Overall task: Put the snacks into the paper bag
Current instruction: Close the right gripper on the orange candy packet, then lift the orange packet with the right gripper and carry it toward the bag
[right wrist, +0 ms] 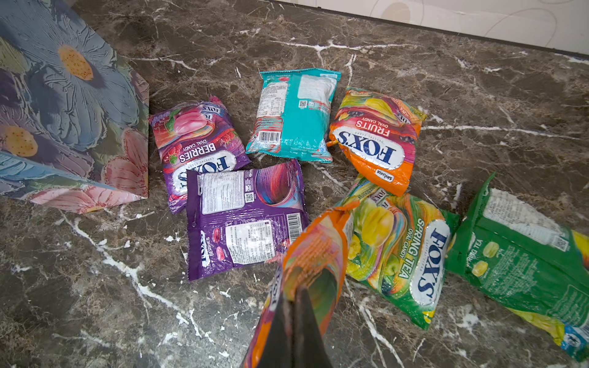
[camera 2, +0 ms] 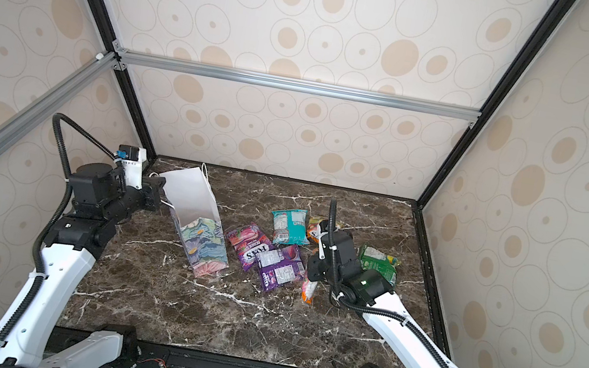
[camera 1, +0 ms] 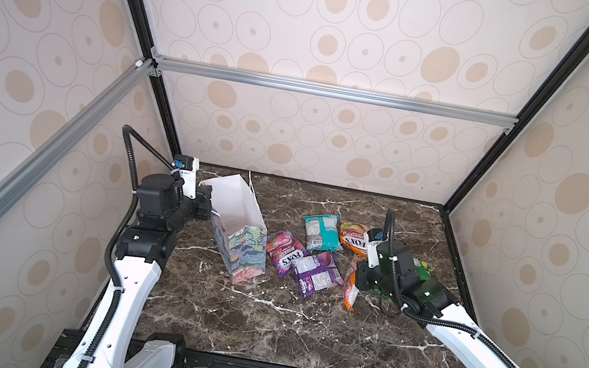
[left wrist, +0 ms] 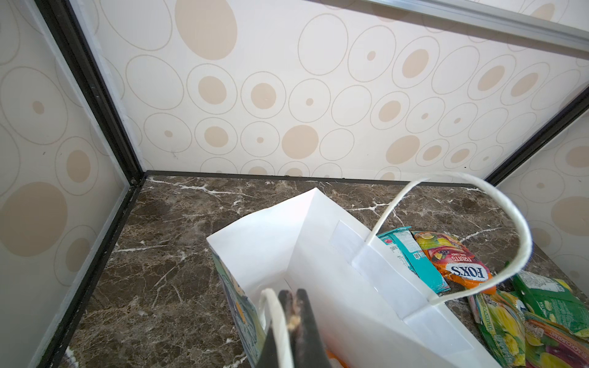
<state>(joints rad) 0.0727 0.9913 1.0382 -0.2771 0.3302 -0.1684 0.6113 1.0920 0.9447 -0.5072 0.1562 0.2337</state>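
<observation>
The paper bag point(camera 1: 237, 220) point(camera 2: 197, 213) stands left of centre and leans, its white mouth point(left wrist: 334, 270) open. My left gripper point(left wrist: 293, 294) point(camera 1: 208, 204) is shut on the bag's near rim, beside a white cord handle point(left wrist: 274, 318). Several snacks lie right of the bag: pink-red berries point(right wrist: 194, 143), purple point(right wrist: 245, 220), teal point(right wrist: 294, 114), orange fruits point(right wrist: 376, 140), yellow-green point(right wrist: 398, 251) and green point(right wrist: 522, 264) point(camera 2: 379, 263). My right gripper point(right wrist: 294, 291) point(camera 1: 360, 276) is shut on an orange multicolour packet point(right wrist: 315, 251) point(camera 1: 349, 291), which hangs just above the table by the purple one.
The dark marble table point(camera 1: 260, 322) is boxed in by patterned walls and a black frame edge point(camera 1: 452, 254) at the back and right. The bag's floral side point(right wrist: 70, 111) stands close to the pink-red packet. The bag's far cord handle point(left wrist: 522, 242) arches over the packets.
</observation>
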